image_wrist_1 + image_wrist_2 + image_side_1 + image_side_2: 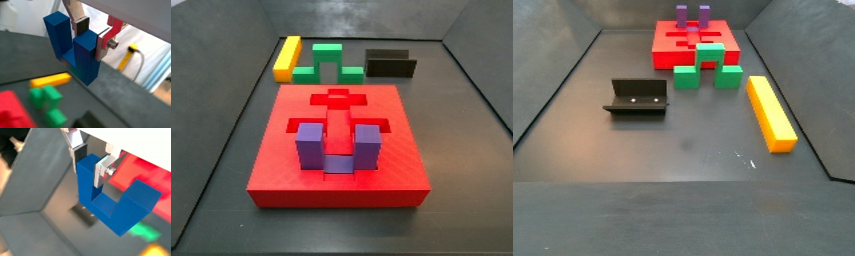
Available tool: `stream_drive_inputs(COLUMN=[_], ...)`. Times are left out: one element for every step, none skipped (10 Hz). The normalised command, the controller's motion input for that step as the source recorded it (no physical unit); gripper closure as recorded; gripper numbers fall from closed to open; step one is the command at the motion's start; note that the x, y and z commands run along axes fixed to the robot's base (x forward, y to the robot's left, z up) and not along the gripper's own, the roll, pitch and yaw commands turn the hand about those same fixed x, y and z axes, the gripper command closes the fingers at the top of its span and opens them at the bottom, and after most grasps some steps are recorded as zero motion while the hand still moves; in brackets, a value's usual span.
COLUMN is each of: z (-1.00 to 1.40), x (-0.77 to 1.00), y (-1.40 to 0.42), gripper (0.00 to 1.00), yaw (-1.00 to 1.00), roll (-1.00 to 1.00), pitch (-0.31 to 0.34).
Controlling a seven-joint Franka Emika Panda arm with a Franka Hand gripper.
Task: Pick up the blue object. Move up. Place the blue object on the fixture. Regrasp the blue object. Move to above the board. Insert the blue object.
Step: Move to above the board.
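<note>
You are looking at a lab test rig, not a home or shop. The work area is a dark grey floor [687,140] boxed in by sloping dark walls [225,110], like a purpose-built enclosure. On it lie only bright plastic test pieces: the red board [339,170] with cross and square cut-outs, a purple block [334,148] seated in the board, a green block [333,62] and a yellow bar [287,58] beyond the board, and the black fixture [637,97] standing apart from it. The gripper [93,31], bare silver plates with screws, hangs above the floor gripping the blue object [72,45], out of both side views.
</note>
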Motion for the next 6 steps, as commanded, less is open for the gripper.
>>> stream_drive_inputs(z=[0.27, 0.12, 0.07, 0.03, 0.02, 0.00], x=[-1.40, -0.67, -0.43, -0.17, -0.11, -0.08], y=[-1.25, -0.56, -0.33, -0.10, -0.04, -0.01], gripper=[1.00, 1.00, 1.00, 1.00, 1.00, 1.00], yaw=[-0.02, -0.02, -0.02, -0.02, -0.02, -0.02], roll=[-1.00, -1.00, -1.00, -1.00, -1.00, -1.00], pitch=[0.032, 0.032, 0.030, 0.034, 0.027, 0.016])
